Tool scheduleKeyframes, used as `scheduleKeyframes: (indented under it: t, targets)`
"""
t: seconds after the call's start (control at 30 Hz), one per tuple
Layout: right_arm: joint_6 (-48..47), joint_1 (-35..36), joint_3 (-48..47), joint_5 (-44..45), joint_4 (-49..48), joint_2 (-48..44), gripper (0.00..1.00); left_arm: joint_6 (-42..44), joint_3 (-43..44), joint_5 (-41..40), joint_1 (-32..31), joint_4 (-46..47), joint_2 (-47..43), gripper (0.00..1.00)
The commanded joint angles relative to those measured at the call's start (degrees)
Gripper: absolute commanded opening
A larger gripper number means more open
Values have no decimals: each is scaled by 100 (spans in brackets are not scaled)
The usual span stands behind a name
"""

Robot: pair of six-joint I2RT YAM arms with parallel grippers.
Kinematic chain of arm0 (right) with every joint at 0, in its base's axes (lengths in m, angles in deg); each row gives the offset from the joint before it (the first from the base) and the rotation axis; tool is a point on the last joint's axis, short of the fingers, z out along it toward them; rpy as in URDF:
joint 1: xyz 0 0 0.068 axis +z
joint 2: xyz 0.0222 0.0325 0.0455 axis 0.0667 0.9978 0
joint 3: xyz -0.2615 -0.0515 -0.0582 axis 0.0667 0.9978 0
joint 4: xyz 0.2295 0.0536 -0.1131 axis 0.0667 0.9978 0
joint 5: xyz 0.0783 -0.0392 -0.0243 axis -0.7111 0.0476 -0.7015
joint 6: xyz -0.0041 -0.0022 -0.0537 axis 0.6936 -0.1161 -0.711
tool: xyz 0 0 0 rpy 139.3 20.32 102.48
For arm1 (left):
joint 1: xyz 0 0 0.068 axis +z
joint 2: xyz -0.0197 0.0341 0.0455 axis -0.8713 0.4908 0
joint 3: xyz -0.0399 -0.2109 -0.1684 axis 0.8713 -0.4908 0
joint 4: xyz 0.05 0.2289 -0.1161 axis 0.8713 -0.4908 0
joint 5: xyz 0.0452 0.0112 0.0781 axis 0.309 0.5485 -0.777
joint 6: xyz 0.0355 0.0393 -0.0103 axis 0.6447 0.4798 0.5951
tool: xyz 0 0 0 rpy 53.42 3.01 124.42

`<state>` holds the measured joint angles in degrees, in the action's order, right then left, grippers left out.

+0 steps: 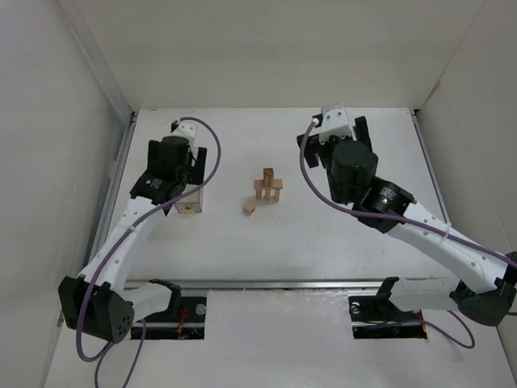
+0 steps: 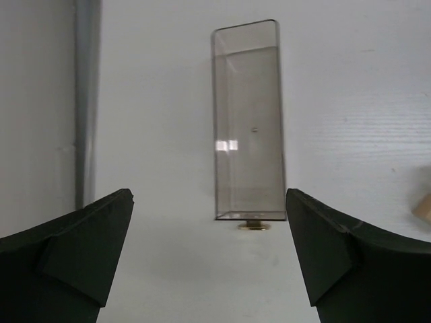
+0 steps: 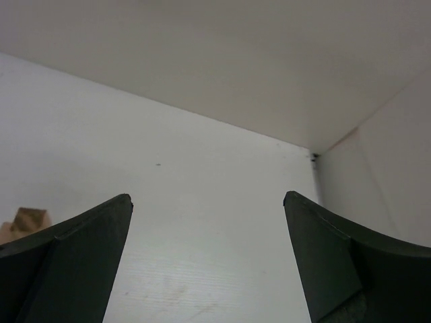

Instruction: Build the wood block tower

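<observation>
The tower [image 1: 269, 185] of tan wood blocks stands mid-table: upright pieces, a crosspiece and a block on top. A loose wood cube [image 1: 250, 208] lies just near-left of it. My left gripper [image 1: 174, 182] is open and empty above the clear plastic box; in the left wrist view [image 2: 209, 195] a tan block edge [image 2: 424, 207] shows at the far right. My right gripper [image 1: 331, 133] is open and empty, to the right of and beyond the tower. The right wrist view [image 3: 207, 198] shows a tan block [image 3: 27, 221] at its left edge.
A clear plastic box [image 2: 247, 121] lies ahead of the left fingers, a small gold disc [image 2: 254, 227] at its near end; it also shows in the top view [image 1: 191, 202]. White walls enclose the table on the left, back and right [image 3: 377, 195].
</observation>
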<state>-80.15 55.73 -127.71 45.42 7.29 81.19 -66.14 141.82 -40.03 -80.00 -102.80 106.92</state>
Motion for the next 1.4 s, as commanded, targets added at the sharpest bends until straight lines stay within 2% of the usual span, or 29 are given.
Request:
scheduleKeyframes:
  t: [0.0, 0.07, 0.17, 0.2, 0.27, 0.37, 0.4, 0.43, 0.5, 0.53, 0.57, 0.63, 0.7, 0.73, 0.77, 0.8, 0.83, 0.87, 0.9, 0.97, 1.1, 1.37]
  targets:
    - [-1110, 57, -784, 1344, -838, -77, 100, 393, 296, -81, 497, -135, -348, 96]
    - [-543, 57, -884, 942, -838, -243, 100, 489, 621, 330, 830, -558, -348, 98]
    - [197, 57, -613, -23, -725, -594, 100, 604, 491, 211, 1025, -815, -618, 99]
    - [556, 57, -429, -802, -724, -691, 100, 604, 490, 105, 1165, -815, -707, 99]
    - [1144, 57, 369, -1474, -812, -823, 100, 543, 333, 227, 1298, -745, -953, 99]
    - [2531, 205, 539, -1216, -392, -877, 100, 472, 175, 105, 1360, -587, -1016, 99]
    - [3120, 276, 609, -1049, -146, -816, 96, 359, 122, -18, 1360, -587, -920, 99]
    - [4370, 355, 610, -734, 430, -711, 92, 305, 121, -262, 1360, -517, -841, 99]
    - [5747, 628, 715, -521, 1057, -422, 88, 139, 313, -519, 1360, -359, -621, 99]
    - [7007, 742, 715, -381, 1304, -289, 88, 42, 402, -589, 1360, -306, -377, 99]
    - [7655, 864, 776, -318, 1741, -131, 86, -63, 481, -642, 1360, -305, -278, 99]
    - [8650, 1260, 716, -318, 2017, 527, 85, -415, 587, -643, 1360, -313, -146, 99]
    - [8821, 1584, 279, -432, 2018, 1159, 85, -469, 587, -458, 1176, -376, -146, 99]
    - [8874, 1656, 24, -432, 2166, 1928, 85, -312, 309, -458, 1175, -245, -415, 99]
    - [9300, 1709, -284, -336, 2507, 2345, 84, -310, 158, -711, 1097, -157, -531, 99]
    - [9601, 1709, -617, -283, 3328, 2758, 81, -232, 43, -870, 1096, -95, -628, 99]
    - [9847, 1709, -1282, -283, 3702, 3153, 79, -231, -123, -1063, 1009, -94, -690, 99]
    - [10128, 1709, -1576, -361, 4010, 3801, 75, -179, -186, -1378, 956, -94, -743, 99]
    - [10131, 1709, -1805, -423, 4292, 4034, 73, -178, -239, -1494, 895, -94, -830, 99]
    - [10183, 1771, -2009, -423, 4147, 4290, 72, -117, -317, -1662, 894, -94, -918, 99]
    - [10184, 1648, -1675, -423, 3189, 4352, 71, -64, -380, -1785, 832, -94, -1103, 99]
    - [9657, 972, -1930, -686, 2959, 4853, 71, -117, -432, -1724, 832, -94, -981, 99]
